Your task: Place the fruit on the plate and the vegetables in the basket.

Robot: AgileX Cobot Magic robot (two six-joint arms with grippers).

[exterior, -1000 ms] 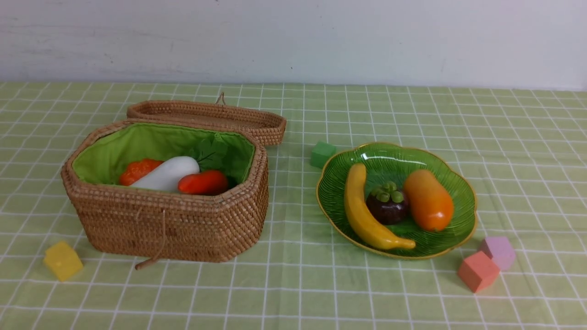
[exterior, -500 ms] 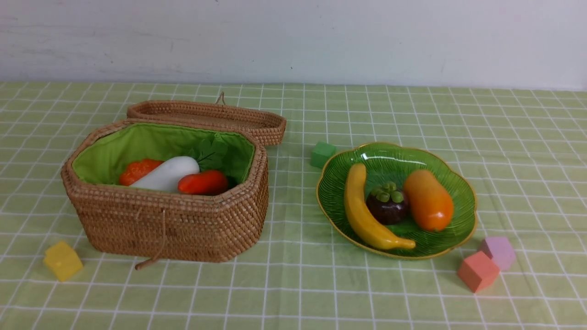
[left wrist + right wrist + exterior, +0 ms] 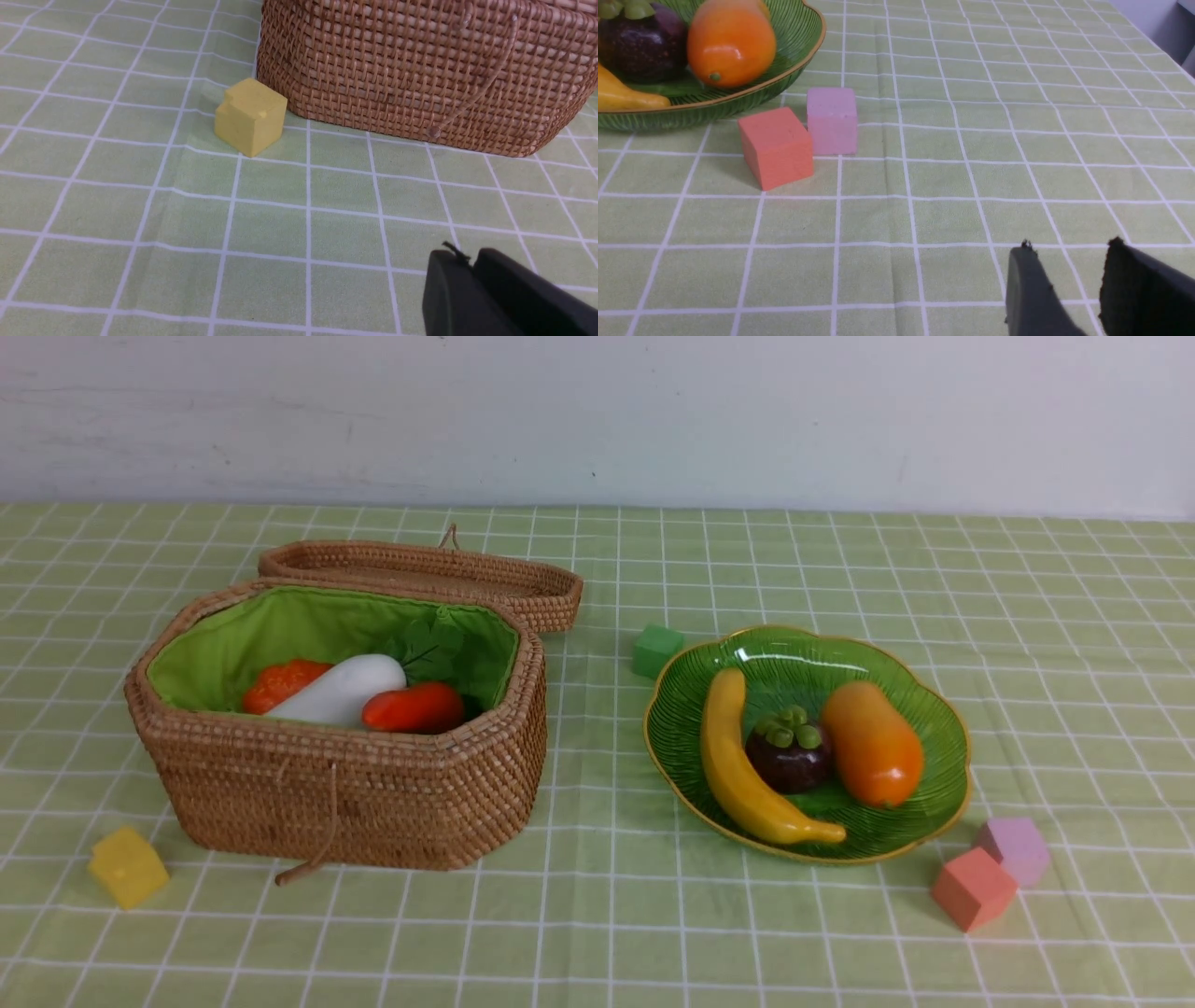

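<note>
Sorting looks done: banana [image 3: 747, 775], mangosteen [image 3: 790, 756] and mango [image 3: 871, 743] lie on the plate [image 3: 943, 728] toward the tabletop's right edge; pumpkin [image 3: 280, 681], radish [image 3: 341, 691] and carrot [image 3: 414, 707] in the basket [image 3: 355, 793]. My left hand [image 3: 473, 268] is pressed together, my right hand [image 3: 1064, 280] narrowly parted, both empty; I'd hold them clear.

Between the basket [image 3: 341, 784] and the plate [image 3: 943, 775] runs a bare strip of cloth, blocked only at its far end by a green cube [image 3: 656, 650]. The basket's lid [image 3: 420, 574] lies open behind it, leaving the mouth clear from above. 2 cubes, orange [image 3: 973, 889] and pink [image 3: 1014, 849], crowd the plate's near right edge, perhaps touching each other. A yellow cube [image 3: 128, 867] sits near the basket's near left corner.
</note>
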